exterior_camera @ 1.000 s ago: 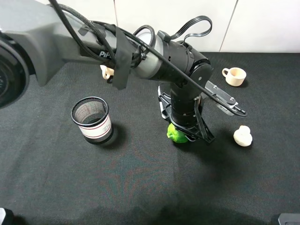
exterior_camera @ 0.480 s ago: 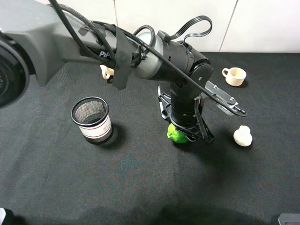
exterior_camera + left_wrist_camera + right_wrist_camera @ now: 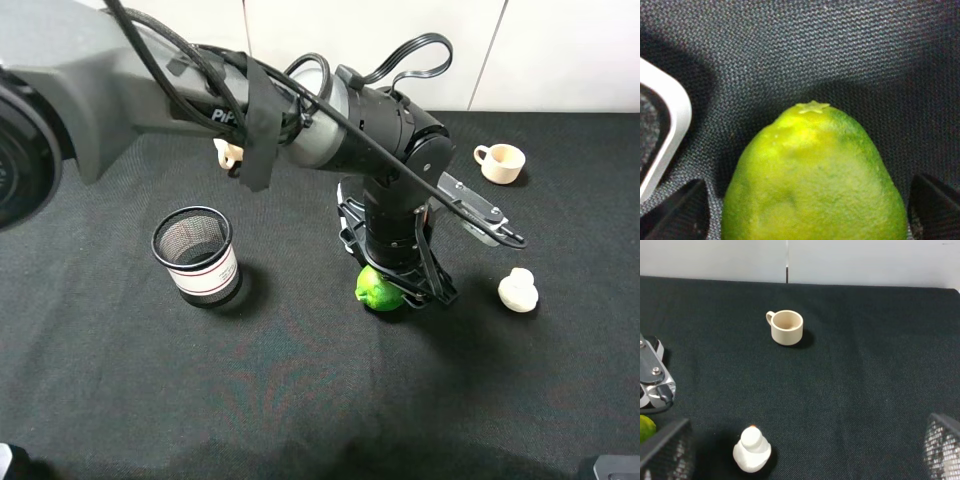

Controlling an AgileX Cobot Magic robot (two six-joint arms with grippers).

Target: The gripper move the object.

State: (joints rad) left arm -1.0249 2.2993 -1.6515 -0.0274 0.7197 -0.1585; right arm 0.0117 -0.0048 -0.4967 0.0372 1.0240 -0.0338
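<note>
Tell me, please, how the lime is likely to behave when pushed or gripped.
Being rounded, the lime probably rolls on the cloth if pushed. Its glossy skin may slip in the claw. It looks firm, unlikely to crush.

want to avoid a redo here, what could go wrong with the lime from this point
The lime sits loose between the fingers of the left claw, touching neither, so an uneven close could roll it away. The small white figurine stands near the claw; a sideways move may knock it.

Black cloth tabletop (image 3: 300, 400), white panelled wall (image 3: 560, 50) behind, dark vertical seam (image 3: 787, 260)
</note>
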